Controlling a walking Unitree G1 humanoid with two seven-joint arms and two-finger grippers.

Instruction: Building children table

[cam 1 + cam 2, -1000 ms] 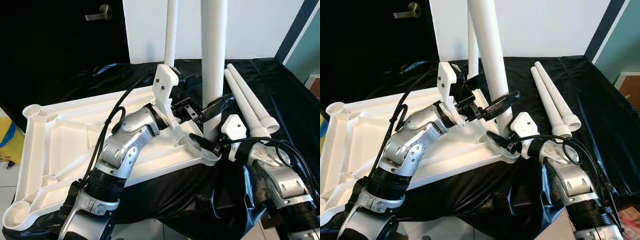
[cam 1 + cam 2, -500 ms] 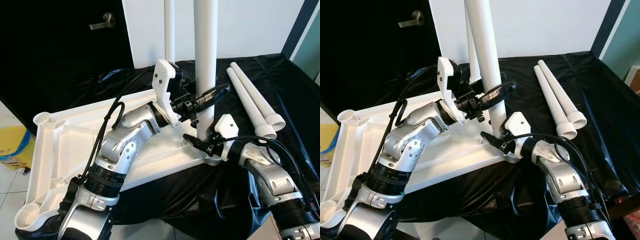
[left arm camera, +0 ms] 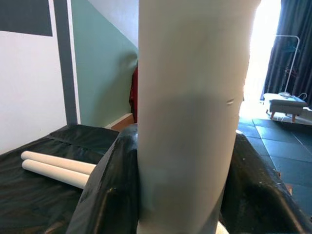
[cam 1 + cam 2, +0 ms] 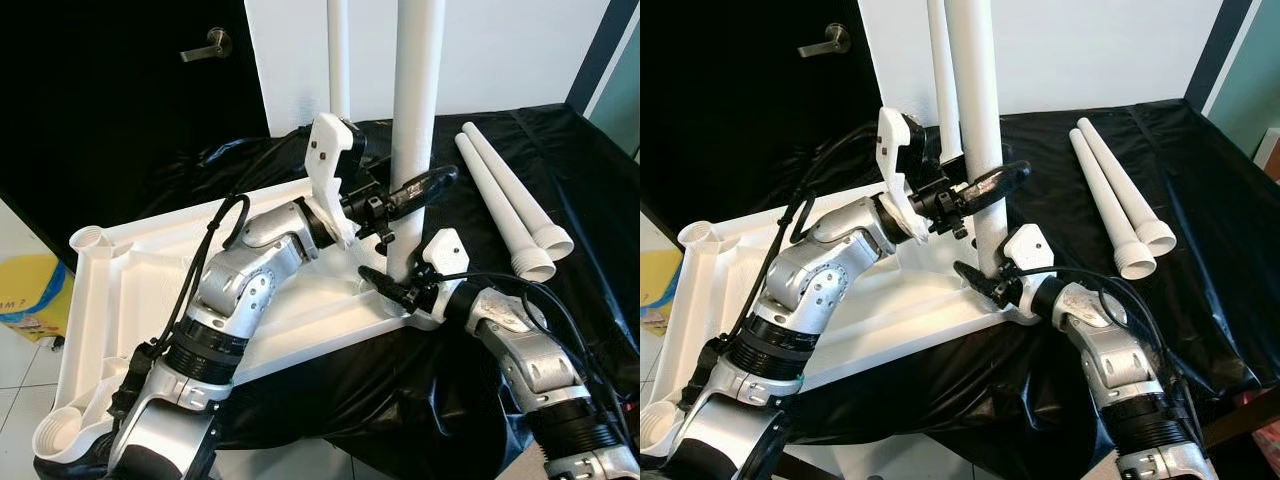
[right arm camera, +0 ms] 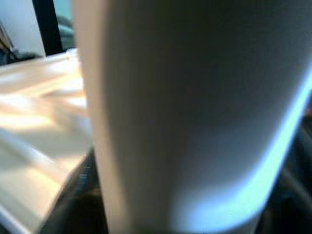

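1. Two end effectors on one white plastic tube leg (image 4: 415, 120): left end effector (image 4: 405, 195) pinches its middle; right end effector (image 4: 392, 285) clamps just above the base.
2. Leg stands upright, long axis vertical, foot in the near right corner socket of the white plastic tabletop (image 4: 130, 290), which lies upside down on the black-draped desk (image 4: 590, 190).
3. Handling, judged: light, stiff, smooth, likely slippery; grip low, near the socket.
4. Two spare white legs (image 4: 510, 205) lie flat, flared ends toward the robot.
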